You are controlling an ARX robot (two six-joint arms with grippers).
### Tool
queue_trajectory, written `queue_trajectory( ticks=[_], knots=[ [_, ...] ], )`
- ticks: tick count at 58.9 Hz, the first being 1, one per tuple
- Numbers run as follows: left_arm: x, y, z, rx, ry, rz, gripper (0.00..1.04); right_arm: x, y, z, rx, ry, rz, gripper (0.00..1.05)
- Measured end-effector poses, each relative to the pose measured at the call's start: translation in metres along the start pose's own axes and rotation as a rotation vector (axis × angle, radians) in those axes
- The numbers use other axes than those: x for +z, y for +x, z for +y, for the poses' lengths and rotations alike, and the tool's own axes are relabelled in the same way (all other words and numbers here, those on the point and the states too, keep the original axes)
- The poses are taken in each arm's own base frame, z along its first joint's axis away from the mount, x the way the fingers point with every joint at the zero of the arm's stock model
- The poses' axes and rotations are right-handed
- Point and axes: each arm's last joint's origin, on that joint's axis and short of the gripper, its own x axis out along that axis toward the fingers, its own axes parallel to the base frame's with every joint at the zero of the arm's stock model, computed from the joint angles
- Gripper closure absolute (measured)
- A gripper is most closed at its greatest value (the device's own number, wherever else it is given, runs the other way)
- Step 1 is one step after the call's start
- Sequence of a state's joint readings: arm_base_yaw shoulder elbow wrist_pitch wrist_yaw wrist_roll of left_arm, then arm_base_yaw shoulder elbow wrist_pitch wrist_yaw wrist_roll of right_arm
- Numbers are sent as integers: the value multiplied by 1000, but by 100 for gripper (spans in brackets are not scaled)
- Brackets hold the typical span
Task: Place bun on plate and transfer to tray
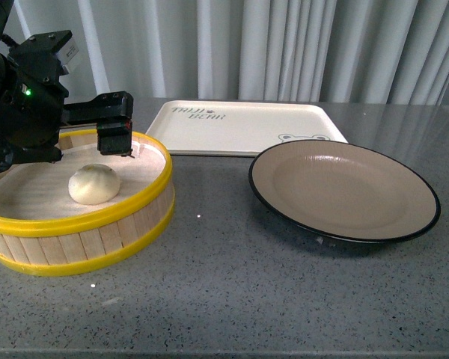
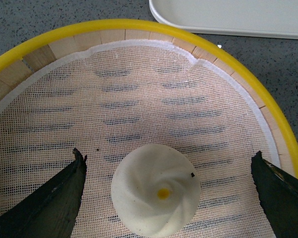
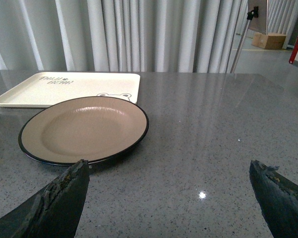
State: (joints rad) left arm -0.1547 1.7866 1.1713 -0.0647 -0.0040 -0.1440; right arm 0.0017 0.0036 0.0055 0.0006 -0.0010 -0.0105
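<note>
Small cream-white pleated steamed bun [image 1: 94, 184]: lies ungripped on the mesh inside the yellow-rimmed wooden steamer basket [image 1: 82, 217]. Left gripper [image 2: 169, 157]: jaws are spread either side of the bun, judged ready for closing. Right gripper [image 3: 169, 166]: spread wide, empty. Wide beige black-rimmed plate [image 1: 344, 187]: set just before the cream-white rectangular tray [image 1: 239, 127], judged to allow a short transfer. The basket wall must be cleared, and bare counter lies between basket and plate.

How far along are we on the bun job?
Nothing is finished: the bun lies in the steamer basket, and the plate sits empty on the table, off the tray. In hand: the left gripper is open, jaws either side of the bun. The right gripper is open, short of the plate. Remaining: grasp the bun, set it on the plate, move the plate onto the tray.
</note>
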Motion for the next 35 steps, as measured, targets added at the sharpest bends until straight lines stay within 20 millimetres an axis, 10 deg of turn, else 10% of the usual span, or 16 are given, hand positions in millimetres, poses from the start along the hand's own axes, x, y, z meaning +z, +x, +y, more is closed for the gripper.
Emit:
queue_trajectory(
  ticks=[35],
  knots=[
    [-1, 6, 0, 67, 75, -30, 7, 0, 0, 0, 0, 0, 0, 8]
  ],
)
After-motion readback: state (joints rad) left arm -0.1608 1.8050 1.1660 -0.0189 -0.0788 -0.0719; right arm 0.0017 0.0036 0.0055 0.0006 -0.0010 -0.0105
